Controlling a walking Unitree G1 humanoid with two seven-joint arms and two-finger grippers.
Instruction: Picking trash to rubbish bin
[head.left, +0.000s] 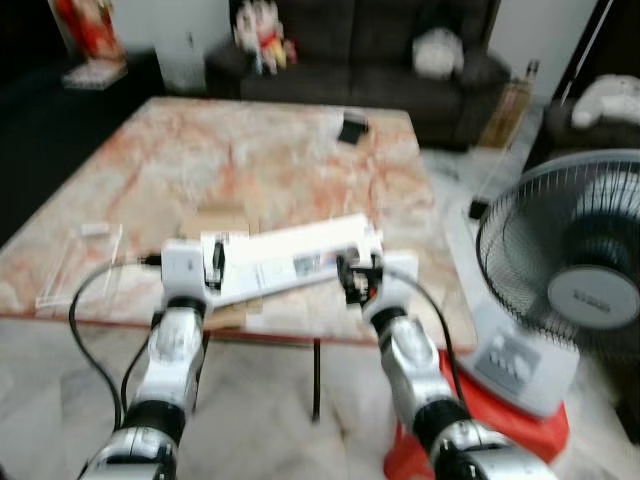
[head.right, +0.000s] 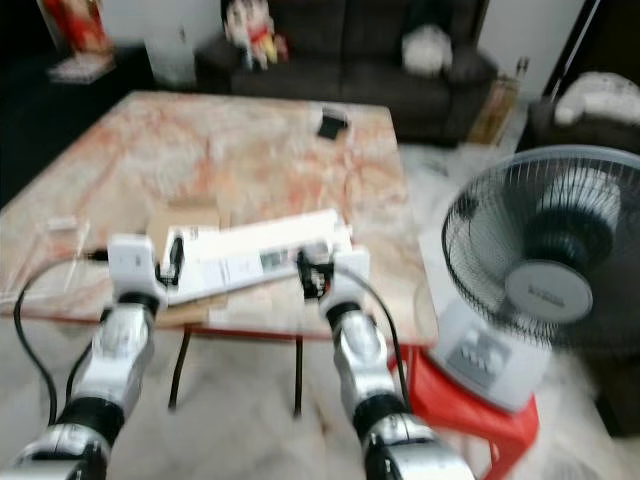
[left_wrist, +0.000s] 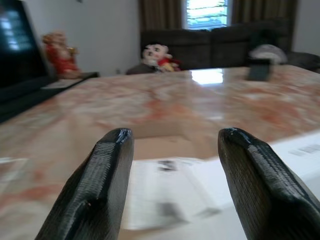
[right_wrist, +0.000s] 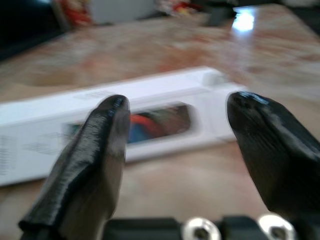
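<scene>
I am standing at the near edge of a pink-marbled bench (head.left: 250, 160), reaching both arms toward a long white box (head.left: 290, 260) that is lying flat near that edge. The box is resting partly on a flat piece of brown cardboard (head.left: 215, 222). My left hand (left_wrist: 172, 185) is hovering at the box's left end with its two black fingers (left_wrist: 95, 190) spread apart and nothing between them. My right hand (right_wrist: 172, 150) is hovering just short of the box's right end, its fingers (right_wrist: 87, 160) also spread wide and holding nothing. A small dark object (head.left: 352, 127) is lying near the bench's far side. A standing fan (head.left: 575, 280) is sitting on a red stool (head.left: 480, 435) to my right, and a dark sofa (head.left: 400, 50) is beyond the bench.
</scene>
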